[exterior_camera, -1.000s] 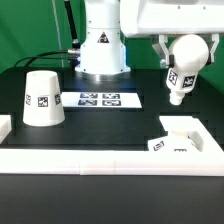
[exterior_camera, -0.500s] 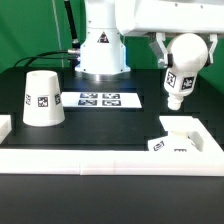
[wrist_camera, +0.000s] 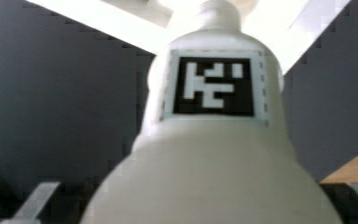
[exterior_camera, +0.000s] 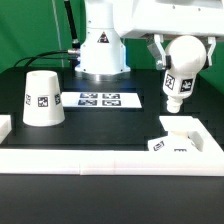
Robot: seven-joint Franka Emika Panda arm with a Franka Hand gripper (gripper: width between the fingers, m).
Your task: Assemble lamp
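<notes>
Nearest, at the exterior view's right, the low base [exterior_camera: 183, 133] is seen, a white rail [exterior_camera: 100, 157] before it. Above it the bulb [exterior_camera: 178, 78] is held clear, stem down, the gripper [exterior_camera: 184, 50] clamped on it. Seating the stem is judged next: straightening is called for. The shade [exterior_camera: 42, 98] and marker board [exterior_camera: 100, 99] lie farther off, obstructing nothing

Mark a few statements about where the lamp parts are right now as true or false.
1. The hand holds the bulb off the table. True.
2. The bulb is seated in the base. False: it hangs above the base, apart from it.
3. The shade stands at the exterior view's left. True.
4. The shade lies on its side. False: it stands upright, wide end down on the table.
</notes>
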